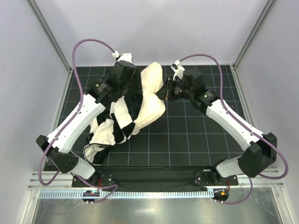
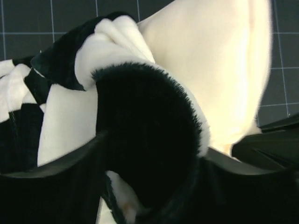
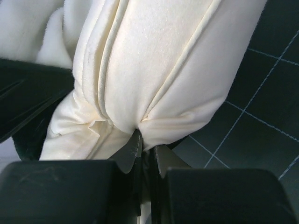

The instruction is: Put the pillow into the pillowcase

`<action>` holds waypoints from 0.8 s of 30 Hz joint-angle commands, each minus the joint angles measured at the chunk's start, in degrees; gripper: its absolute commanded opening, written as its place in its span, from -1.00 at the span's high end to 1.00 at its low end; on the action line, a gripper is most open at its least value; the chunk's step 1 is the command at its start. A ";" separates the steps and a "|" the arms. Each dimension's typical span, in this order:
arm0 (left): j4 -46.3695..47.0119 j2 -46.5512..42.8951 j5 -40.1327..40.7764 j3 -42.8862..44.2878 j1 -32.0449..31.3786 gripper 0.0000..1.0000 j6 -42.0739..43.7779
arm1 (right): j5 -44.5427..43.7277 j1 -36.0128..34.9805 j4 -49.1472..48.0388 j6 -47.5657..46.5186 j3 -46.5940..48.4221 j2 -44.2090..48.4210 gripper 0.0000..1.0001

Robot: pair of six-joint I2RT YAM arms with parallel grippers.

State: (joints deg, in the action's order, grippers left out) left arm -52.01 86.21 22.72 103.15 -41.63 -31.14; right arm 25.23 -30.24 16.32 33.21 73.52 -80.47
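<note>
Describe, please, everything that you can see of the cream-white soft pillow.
The cream-white soft pillow is a plump cushion of smooth fabric, with stitched seams that gather into folds. It is bent, in the middle of the black gridded mat. Its far part is bare, and its near left part is covered by the black-and-white checked plush pillowcase. The right gripper pinches its edge with shut jaws, where the folds meet.

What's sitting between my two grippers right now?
The bare cream end of the pillow, per the top view. The right gripper pinches its edge; the left gripper sits at the pillowcase.
</note>
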 commanded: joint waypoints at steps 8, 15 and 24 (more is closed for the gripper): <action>7.87 -6.94 -15.59 -1.12 4.54 1.00 0.37 | 1.31 0.09 -4.80 -2.19 -0.48 3.12 0.92; 22.36 -4.22 -37.02 7.32 4.19 1.00 -2.78 | -1.85 2.10 -2.52 -4.03 0.31 4.00 0.92; 34.25 16.41 -45.57 36.82 -7.93 1.00 -12.45 | 0.51 5.19 -1.19 -2.54 0.41 6.90 0.92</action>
State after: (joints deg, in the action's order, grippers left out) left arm -32.18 99.37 -13.30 127.70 -44.60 -38.00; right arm 24.58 -24.36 18.70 30.44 73.52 -74.87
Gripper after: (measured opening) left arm 0.044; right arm 0.105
